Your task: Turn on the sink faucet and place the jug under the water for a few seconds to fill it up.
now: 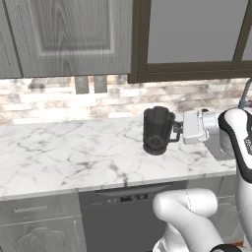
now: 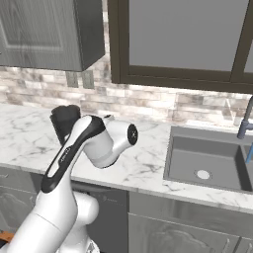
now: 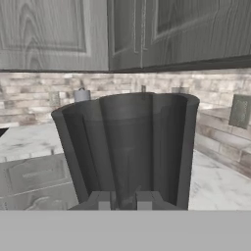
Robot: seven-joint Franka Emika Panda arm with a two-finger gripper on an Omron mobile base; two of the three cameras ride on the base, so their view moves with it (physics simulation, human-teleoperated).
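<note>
**Ana:** Jug (image 1: 157, 130) first, please. Where is it?

**Ben:** It hangs above the marble surface (image 1: 69, 152), lifted clear of it and tipped a little, so that in the left base view I can look at its round bottom. It is dark grey-black, and its handle points toward the arm.

**Ana:** And the hand (image 1: 176, 130)?

**Ben:** It comes from the right side, level with the jug, and its fingers are pressed close together on the handle side of the jug. In the hand view the two dark fingertips (image 3: 104, 201) stand near each other at the bottom, with the ribbed wall of the jug (image 3: 127, 147) directly behind them. So it is pinching the jug.

**Ana:** What shows in the right base view?

**Ben:** The white arm bends in front, and only the top of the jug (image 2: 65, 117) looks out behind it, on the left. The sink (image 2: 207, 158) is well apart from it, to the right, sunk in the same surface. Its near bowl has a round light drain (image 2: 202, 174).

**Ana:** Is the faucet there?

**Ben:** Yes, the faucet (image 2: 245, 121) is at the right edge, partly cut off. Below its spout a thin light-blue line of water (image 2: 249, 154) goes down into the sink.

**Ana:** And behind all this?

**Ben:** A stone-tile wall, with grey cabinets (image 1: 69, 37) above.
</note>
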